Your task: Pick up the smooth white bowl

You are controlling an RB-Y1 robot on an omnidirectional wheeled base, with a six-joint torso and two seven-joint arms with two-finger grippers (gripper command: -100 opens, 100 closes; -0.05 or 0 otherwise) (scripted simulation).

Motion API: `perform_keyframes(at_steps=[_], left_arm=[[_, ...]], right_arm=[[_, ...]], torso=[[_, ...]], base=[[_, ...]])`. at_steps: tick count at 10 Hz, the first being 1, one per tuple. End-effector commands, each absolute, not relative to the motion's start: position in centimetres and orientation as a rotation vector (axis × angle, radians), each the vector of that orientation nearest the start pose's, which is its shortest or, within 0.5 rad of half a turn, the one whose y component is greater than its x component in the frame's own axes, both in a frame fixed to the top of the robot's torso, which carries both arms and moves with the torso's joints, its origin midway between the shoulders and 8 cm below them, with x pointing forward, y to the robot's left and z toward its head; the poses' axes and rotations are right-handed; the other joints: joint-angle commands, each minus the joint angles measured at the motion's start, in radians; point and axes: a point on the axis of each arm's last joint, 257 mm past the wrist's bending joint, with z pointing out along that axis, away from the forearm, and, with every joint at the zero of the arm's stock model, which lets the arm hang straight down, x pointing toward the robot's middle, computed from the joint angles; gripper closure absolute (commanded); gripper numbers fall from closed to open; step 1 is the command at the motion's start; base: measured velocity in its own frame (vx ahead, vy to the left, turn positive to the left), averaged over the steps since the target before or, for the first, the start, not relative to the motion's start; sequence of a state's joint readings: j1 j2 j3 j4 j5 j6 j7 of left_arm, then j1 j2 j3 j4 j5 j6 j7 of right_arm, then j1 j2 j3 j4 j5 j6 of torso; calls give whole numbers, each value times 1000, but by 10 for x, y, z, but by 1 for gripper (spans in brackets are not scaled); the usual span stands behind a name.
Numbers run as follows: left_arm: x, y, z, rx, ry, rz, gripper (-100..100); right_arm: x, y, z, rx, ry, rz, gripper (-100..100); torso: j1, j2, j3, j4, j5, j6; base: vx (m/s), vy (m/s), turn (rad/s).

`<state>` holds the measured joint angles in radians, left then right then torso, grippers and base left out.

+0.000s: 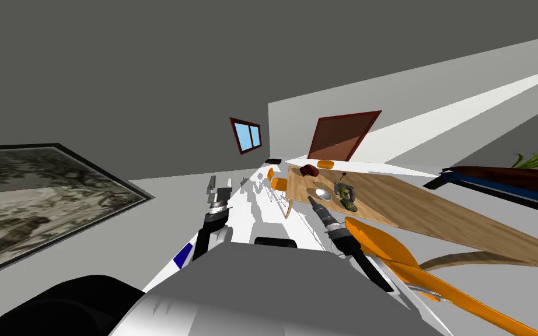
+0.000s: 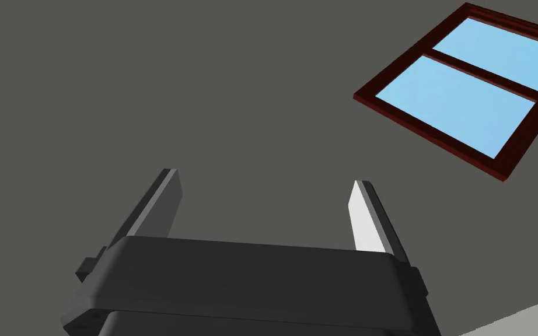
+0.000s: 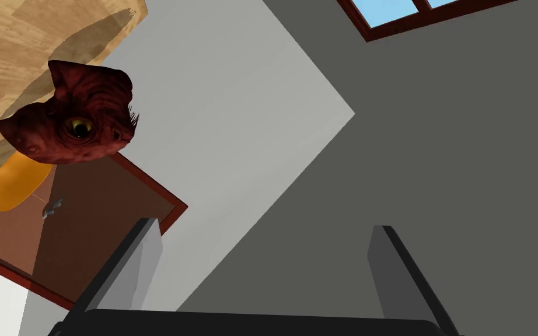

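Note:
The smooth white bowl (image 1: 322,192) sits on the wooden table (image 1: 414,204), near its left edge. My right gripper (image 1: 310,199) hovers just short of the bowl, at the table's edge, on the end of the outstretched arm. In the right wrist view the gripper (image 3: 268,256) is open with nothing between its fingers, and it looks past a dark red lumpy object (image 3: 69,122) on the table (image 3: 28,46). My left gripper (image 1: 218,188) is raised to the left, away from the table; the left wrist view shows this gripper (image 2: 265,204) open and empty.
On the table beyond the bowl lies the dark red object (image 1: 308,170), and to the bowl's right a green-and-yellow object (image 1: 346,196). Orange chairs stand at the table's left side (image 1: 278,184) and close to my right arm (image 1: 402,256). A brown door (image 1: 341,137) is behind the table.

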<state>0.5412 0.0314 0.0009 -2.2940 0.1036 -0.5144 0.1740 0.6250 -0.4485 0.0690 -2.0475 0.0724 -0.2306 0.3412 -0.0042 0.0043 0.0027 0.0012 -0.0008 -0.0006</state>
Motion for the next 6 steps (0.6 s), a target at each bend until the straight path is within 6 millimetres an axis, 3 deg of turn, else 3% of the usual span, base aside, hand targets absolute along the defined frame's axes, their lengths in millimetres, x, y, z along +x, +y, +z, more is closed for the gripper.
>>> perform_keyframes(at_steps=[1,2,4,5,6], left_arm=[[334,293,21,-772,526,-1511,0],[334,293,21,-772,526,-1511,0],[334,293,21,-772,526,-1511,0],[334,293,21,-772,526,-1511,0],[334,293,20,-773,526,-1511,0]], right_arm=[[355,-303,-248,482,1641,633,-100],[354,-306,-253,491,1652,624,-100],[335,-331,-302,479,1801,507,-100],[333,-334,-308,489,1814,495,-100],[319,-350,-334,486,1894,428,-100]], torso=[[0,0,0,0,0,0],[-1,0,0,0,0,1],[-1,0,0,0,0,0],[-2,0,0,0,0,1],[-2,-1,0,0,0,2]], base=[[-59,-21,439],[-47,-21,292],[-56,-21,452],[-42,-26,182],[-33,-20,337]])
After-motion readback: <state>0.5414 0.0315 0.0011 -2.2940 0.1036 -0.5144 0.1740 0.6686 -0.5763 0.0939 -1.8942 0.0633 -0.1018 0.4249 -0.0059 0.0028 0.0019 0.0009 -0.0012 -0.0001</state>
